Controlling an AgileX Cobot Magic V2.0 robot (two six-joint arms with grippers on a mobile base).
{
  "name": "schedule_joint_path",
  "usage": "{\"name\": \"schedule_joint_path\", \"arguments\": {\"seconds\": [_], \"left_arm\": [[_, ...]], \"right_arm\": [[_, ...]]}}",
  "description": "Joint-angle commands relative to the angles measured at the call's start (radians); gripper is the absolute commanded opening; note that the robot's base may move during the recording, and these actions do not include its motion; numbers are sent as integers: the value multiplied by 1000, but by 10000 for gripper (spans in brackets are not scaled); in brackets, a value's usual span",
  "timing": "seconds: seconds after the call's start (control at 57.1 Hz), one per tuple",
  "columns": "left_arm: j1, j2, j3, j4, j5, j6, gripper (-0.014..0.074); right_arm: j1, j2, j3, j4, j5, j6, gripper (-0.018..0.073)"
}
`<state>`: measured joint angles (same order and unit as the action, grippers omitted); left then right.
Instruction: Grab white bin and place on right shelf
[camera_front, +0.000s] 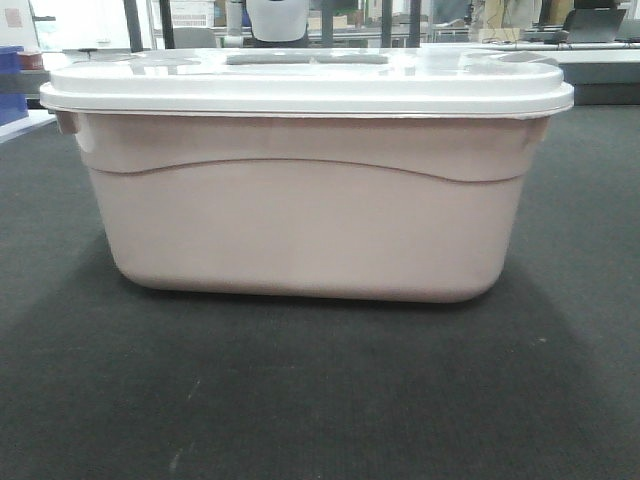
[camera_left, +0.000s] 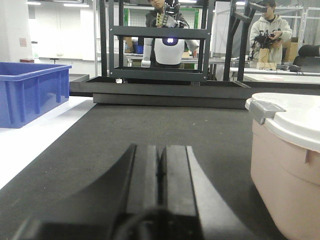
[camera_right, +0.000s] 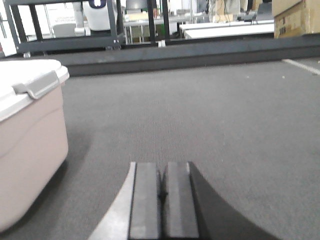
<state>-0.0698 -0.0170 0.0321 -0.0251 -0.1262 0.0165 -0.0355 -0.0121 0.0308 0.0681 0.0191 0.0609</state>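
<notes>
Filling the front view's centre, the white bin (camera_front: 300, 210) sits lidded on the dark mat (camera_front: 320, 400). Left wrist view: left gripper (camera_left: 160, 170) pinched together, empty, bin at right edge. Right wrist view: right gripper (camera_right: 161, 192) closed, empty, bin at left. They flank it, probably for a two-sided lift.

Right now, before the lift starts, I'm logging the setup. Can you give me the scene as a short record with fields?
target: white bin, upright on the dark grey mat
lid: on the bin
left gripper: shut, empty, low over the mat, bin to its right, apart
right gripper: shut, empty, bin to its left, apart
other: blue bin, far left in the left wrist view
right shelf: not seen in any view
</notes>
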Motion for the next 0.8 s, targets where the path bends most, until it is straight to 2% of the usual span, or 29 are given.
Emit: {"name": "schedule_joint_path", "arguments": {"seconds": [0.0, 0.14, 0.245, 0.315, 0.455, 0.577, 0.647, 0.787], "left_arm": [[1, -4, 3, -2, -102, -1, -118], [1, -4, -6, -2, -170, -1, -119], [1, -4, -72, -2, -205, -1, -118], [1, -1, -169, 1, -133, -1, -118], [1, 51, -413, 55, 104, -1, -113], [1, 164, -617, 42, 256, -1, -112], [1, 237, -702, 25, 316, -1, -104], [1, 367, -807, 20, 375, -1, -13]], "right_arm": [[3, -17, -25, -9, -129, -4, 69], [3, -17, -55, -9, -276, -4, 69], [3, -16, -153, -9, -297, -4, 69], [3, 1, -249, -9, -278, -4, 69], [3, 90, -456, -9, -185, -4, 69], [3, 220, -606, -9, -122, -4, 69], [3, 290, -659, -9, -117, -4, 71], [3, 441, -734, -9, -117, -4, 88]]}}
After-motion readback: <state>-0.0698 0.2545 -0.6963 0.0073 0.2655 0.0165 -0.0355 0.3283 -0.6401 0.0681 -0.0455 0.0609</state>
